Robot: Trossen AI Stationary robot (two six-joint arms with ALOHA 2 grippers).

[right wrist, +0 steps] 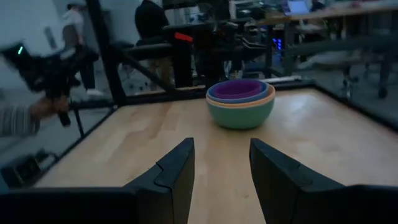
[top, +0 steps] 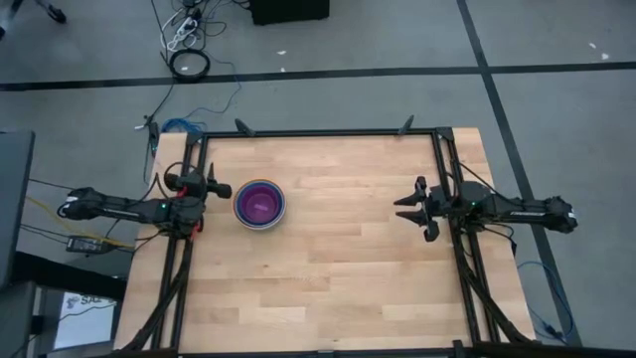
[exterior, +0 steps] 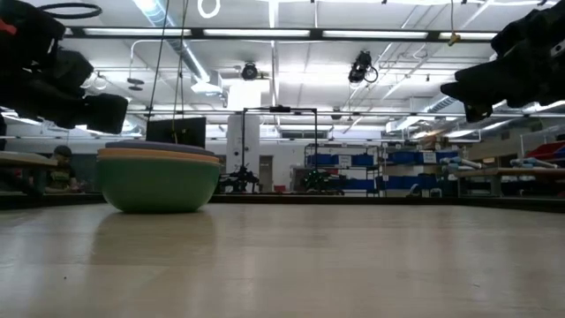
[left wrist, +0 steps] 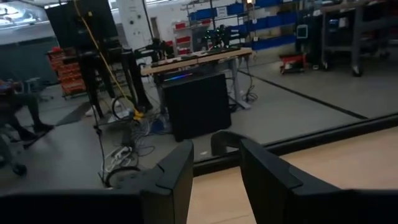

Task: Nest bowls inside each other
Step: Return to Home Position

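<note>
The bowls (top: 260,204) stand nested in one stack on the left half of the table. The green outer bowl (exterior: 159,184) rests on its base, with orange and blue rims above it and a purple bowl (right wrist: 239,88) innermost. My left gripper (left wrist: 216,155) hovers open just left of the stack (top: 204,182) and points level toward the table's far edge, with nothing between its fingers. My right gripper (right wrist: 222,152) hovers open at the table's right side (top: 405,208), pointing level at the stack from far off.
Bare wooden tabletop (top: 348,268) lies between the stack and my right gripper and toward the near edge. A black frame rail (top: 318,132) runs along the far edge. Cables and a power strip (top: 184,40) lie on the floor beyond. People show in the room behind (right wrist: 152,18).
</note>
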